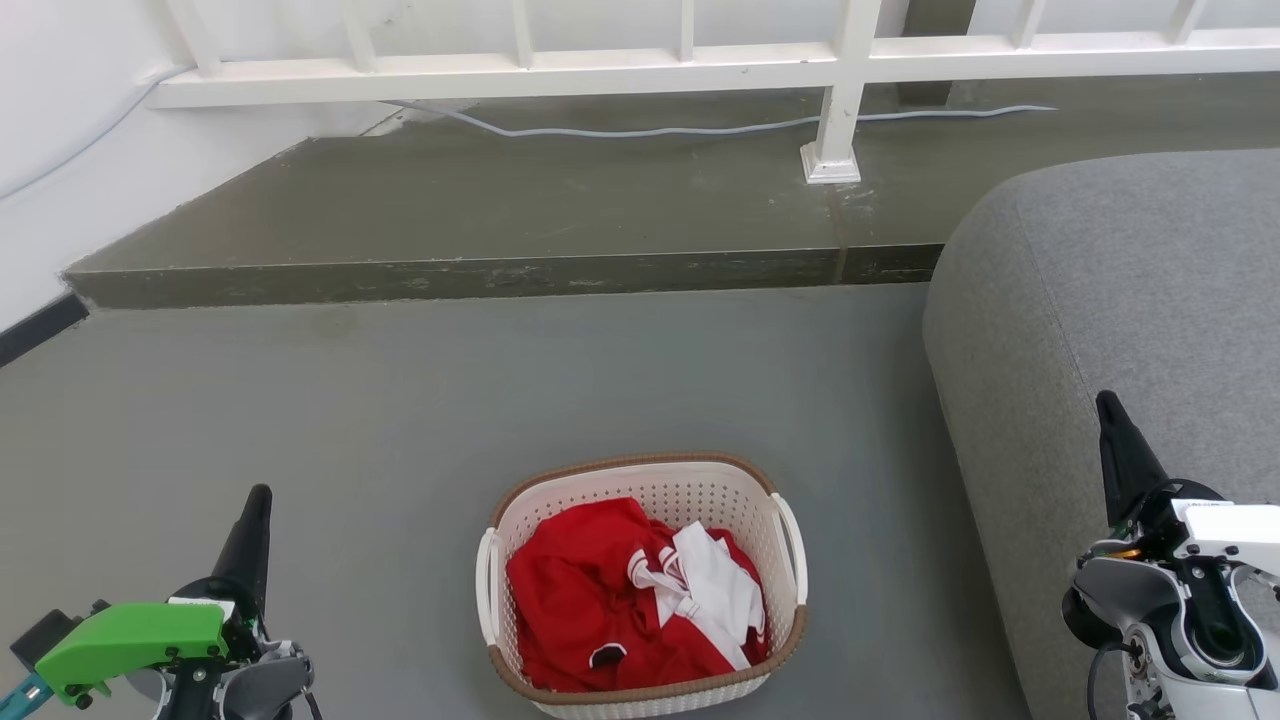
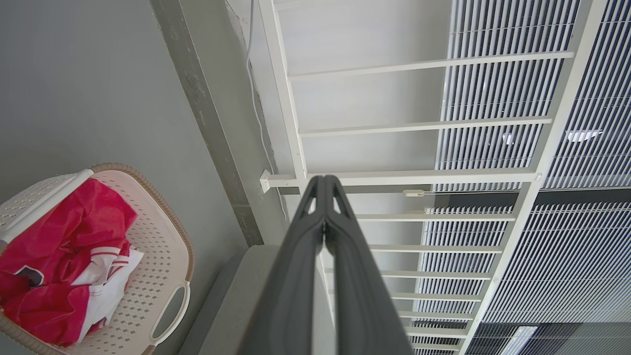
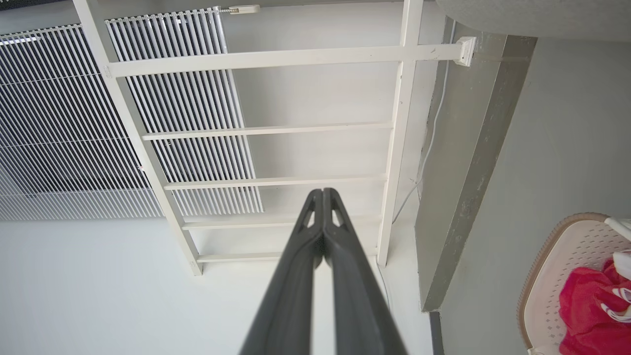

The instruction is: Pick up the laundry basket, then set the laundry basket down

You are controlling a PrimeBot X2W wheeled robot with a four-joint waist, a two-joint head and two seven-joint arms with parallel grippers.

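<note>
Both sets of jaws are closed, the long dark fingers pressed flat together with nothing between them. The left gripper (image 1: pixel 256 505) sits at the lower left of the head view and the right gripper (image 1: pixel 1108 410) at the lower right. Each points up the frame, well apart from the laundry basket (image 1: pixel 640 463). The basket rests on the grey floor (image 1: pixel 400 400) at lower centre, between the two arms, holding a red garment (image 1: pixel 580 600) and a white one. The right gripper stands in front of a grey sofa (image 1: pixel 1130 280).
</note>
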